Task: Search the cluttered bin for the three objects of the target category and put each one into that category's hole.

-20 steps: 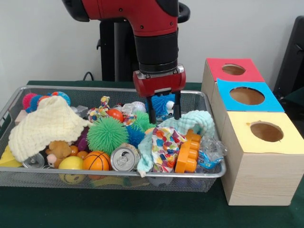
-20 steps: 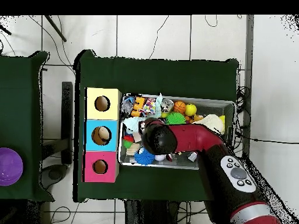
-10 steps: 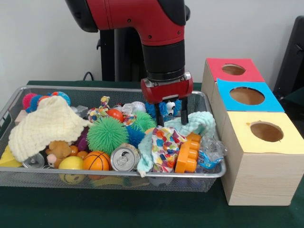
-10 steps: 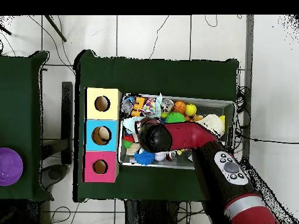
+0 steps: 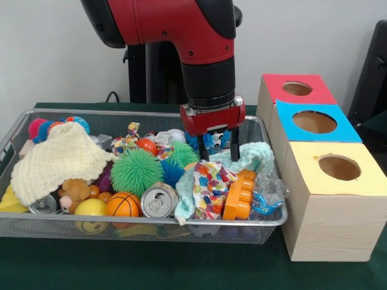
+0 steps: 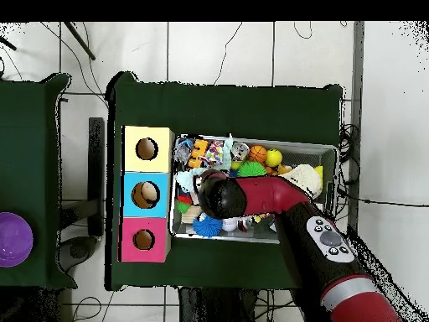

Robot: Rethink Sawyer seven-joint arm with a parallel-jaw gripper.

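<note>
Hanging over the wire bin, the big red arm points its claw down. The two black fingers stand apart and hold nothing, just above the mint cloth. The speckled cloth lies in front, near the yellow box's hole.

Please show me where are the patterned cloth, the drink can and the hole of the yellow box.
patterned cloth (image 5: 210, 188), front view, the middle of its speckled face.
drink can (image 5: 158, 202), front view, its silver top.
hole of the yellow box (image 5: 339, 167), front view, the middle of the round opening.
</note>
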